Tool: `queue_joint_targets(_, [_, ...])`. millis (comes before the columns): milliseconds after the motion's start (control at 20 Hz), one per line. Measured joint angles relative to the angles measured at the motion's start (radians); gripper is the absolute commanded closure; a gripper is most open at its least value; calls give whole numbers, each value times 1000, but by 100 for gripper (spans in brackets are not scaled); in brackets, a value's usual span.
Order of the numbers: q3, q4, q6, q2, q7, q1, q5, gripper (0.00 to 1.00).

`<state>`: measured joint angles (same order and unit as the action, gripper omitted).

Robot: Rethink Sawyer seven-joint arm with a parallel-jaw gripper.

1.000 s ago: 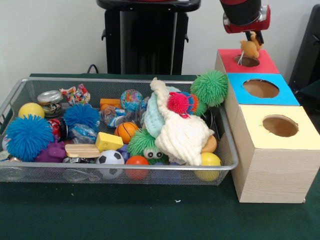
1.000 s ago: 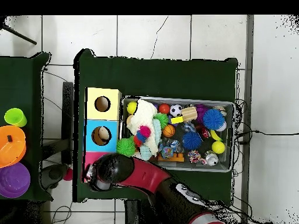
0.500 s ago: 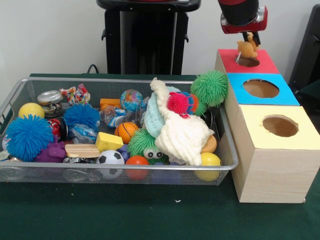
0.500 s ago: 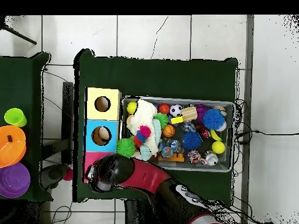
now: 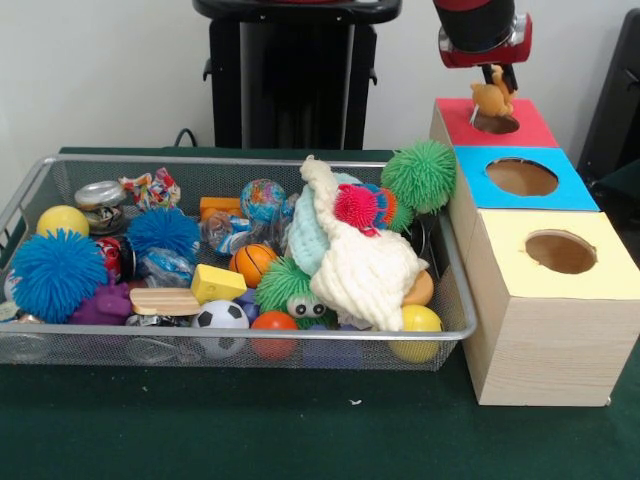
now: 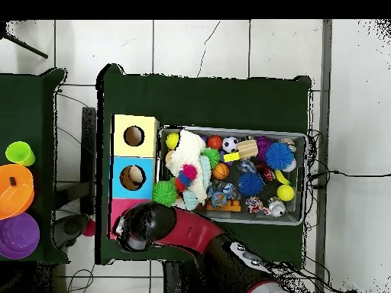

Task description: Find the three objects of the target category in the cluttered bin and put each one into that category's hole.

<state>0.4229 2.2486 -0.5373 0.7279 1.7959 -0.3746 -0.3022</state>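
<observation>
Yellow box (image 5: 560,300): nearest, hole empty.
Wire bin (image 5: 230,345): beside the boxes, packed with balls and soft toys; green spiky ball (image 5: 419,175) rides its far corner by the blue box (image 5: 522,178).
Red box (image 5: 495,122): farthest, the apparent drop target.
Gripper (image 5: 497,78): directly over the red hole, fingers closed on the small orange toy (image 5: 493,97).
Toy: hanging just above the hole, not yet inside; likely held centred so it falls clean.
</observation>
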Motion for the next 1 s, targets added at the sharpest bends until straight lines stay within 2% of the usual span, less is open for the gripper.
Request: queue_joint_targets(1000, [-8,-8,23,0,0,11,6,100])
